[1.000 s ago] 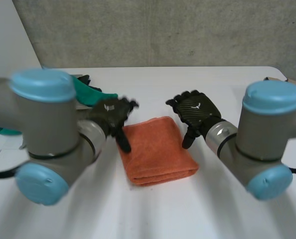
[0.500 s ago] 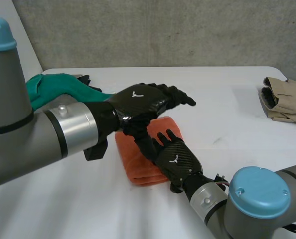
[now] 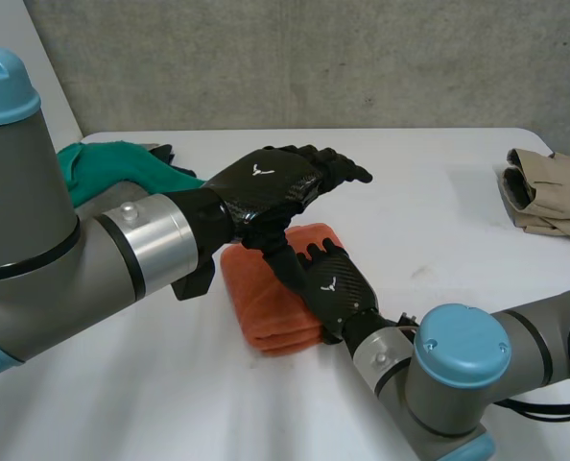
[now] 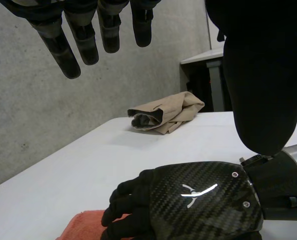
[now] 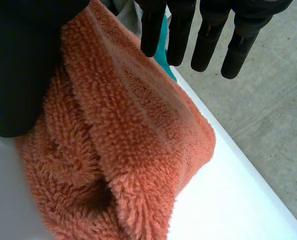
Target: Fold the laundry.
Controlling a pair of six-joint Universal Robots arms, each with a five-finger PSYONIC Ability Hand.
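Observation:
A folded orange towel [image 3: 262, 300] lies on the white table [image 3: 439, 192], a little left of the middle. My right hand [image 3: 335, 291] rests on the towel's right edge. Its fingers [image 5: 204, 36] are straight over the thick pile of the towel [image 5: 128, 145] and its thumb [image 5: 23, 65] sits beside a raised fold. My left hand [image 3: 266, 184] hovers above the towel and the right hand, its fingers [image 4: 86, 35] straight and spread and its thumb [image 4: 263, 75] pointing down. It holds nothing. The right hand [image 4: 193, 197] lies under the left palm, on the towel [image 4: 83, 227].
A green cloth [image 3: 103, 163] lies at the back left behind my left arm, and a strip of it [image 5: 167, 67] shows past the towel. A folded beige garment [image 3: 549, 192] [image 4: 163, 112] sits near the table's right edge. A grey wall stands behind the table.
Both hands were beside the towel a second ago. The left hand has swung over it. The right arm came round to the near side and its hand has settled on the towel's right edge.

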